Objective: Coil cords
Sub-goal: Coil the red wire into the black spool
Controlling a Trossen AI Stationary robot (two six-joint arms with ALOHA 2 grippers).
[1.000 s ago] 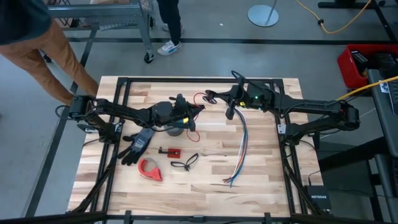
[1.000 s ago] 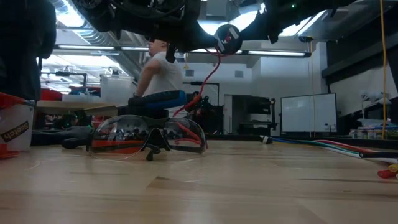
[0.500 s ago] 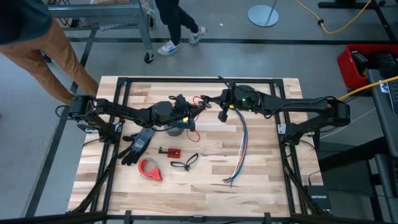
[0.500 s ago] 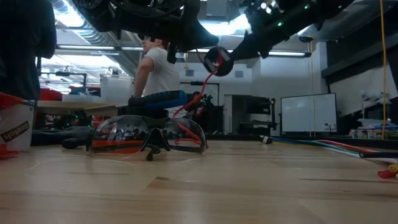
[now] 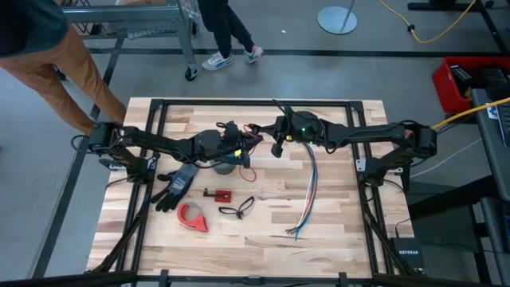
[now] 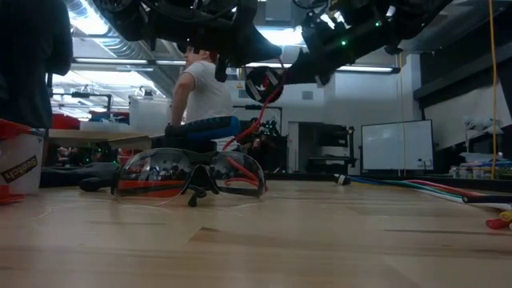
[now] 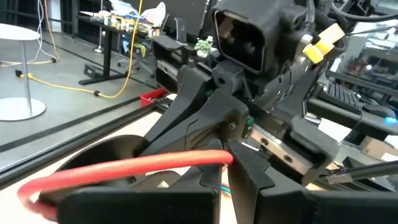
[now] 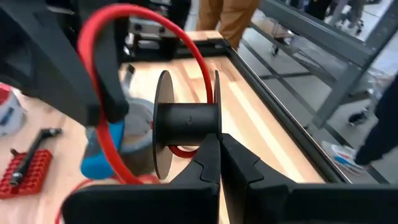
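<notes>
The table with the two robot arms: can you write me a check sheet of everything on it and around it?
Surface: wooden table, dry, no spills seen.
Job's things: red cord looped in the air between both grippers, over a black spool.
Clutter: safety glasses, black glove, red tape dispenser, small red block.
Grippers: left gripper shut on the red cord; right gripper shut on the spool.
Cables: multicoloured wire bundle lying on the table.
Surroundings: a person's legs beyond the table; yellow cable on the floor.
</notes>
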